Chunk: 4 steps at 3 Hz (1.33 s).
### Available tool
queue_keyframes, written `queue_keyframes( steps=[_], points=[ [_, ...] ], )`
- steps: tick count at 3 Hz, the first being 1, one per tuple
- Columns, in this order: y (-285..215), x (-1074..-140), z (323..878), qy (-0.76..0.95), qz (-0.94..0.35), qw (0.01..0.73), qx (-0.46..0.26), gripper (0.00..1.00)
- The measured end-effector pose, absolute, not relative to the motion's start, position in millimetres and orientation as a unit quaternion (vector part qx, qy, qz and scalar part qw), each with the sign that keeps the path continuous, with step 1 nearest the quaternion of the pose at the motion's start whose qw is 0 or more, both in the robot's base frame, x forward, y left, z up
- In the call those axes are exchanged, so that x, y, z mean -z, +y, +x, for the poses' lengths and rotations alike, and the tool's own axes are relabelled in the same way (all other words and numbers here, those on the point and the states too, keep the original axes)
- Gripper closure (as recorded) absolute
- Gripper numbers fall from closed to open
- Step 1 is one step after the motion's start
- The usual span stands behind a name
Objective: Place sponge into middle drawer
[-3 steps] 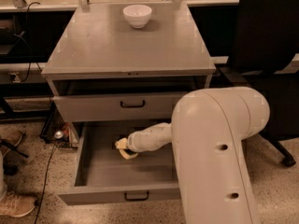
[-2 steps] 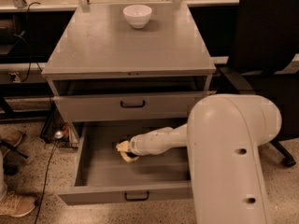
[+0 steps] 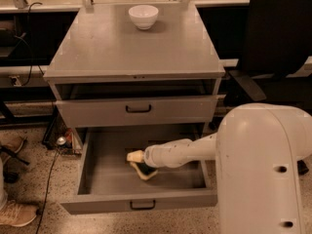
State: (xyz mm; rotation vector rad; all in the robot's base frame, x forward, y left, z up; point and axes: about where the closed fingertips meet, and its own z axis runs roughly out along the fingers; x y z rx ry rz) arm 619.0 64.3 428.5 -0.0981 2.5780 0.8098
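The middle drawer (image 3: 105, 172) is pulled out wide, its black handle at the front. My arm reaches into it from the right. My gripper (image 3: 140, 165) is low inside the drawer, left of centre, open over the sponge (image 3: 135, 156). The sponge's yellow foam sticks out at the gripper's tip, with a dark part beneath it. Whether it touches the drawer floor I cannot tell.
The like grey drawer (image 3: 139, 110) above is shut. A white bowl (image 3: 144, 16) stands at the back of the cabinet top (image 3: 131, 52). A black office chair (image 3: 278, 38) stands at the right. A person's shoe (image 3: 17, 213) and cables lie on the floor at the left.
My arm's big white link has shifted right and down in view. The gripper has let go of the sponge and stayed in the drawer, edging slightly right.
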Motion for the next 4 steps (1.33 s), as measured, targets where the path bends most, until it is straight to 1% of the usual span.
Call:
queue_keyframes(
  steps=[1,2,3,4],
  points=[
    [39.3,-435.3,613.2,0.933,-0.022,0.225,-0.279,0.00],
    [-9.7,-450.2,609.1,0.937,0.001,0.244,-0.249,0.00],
    [-80.7,-463.8,602.4,0.940,0.033,0.266,-0.211,0.00],
    [-90.7,-465.1,601.5,0.941,0.038,0.268,-0.205,0.00]
  ],
)
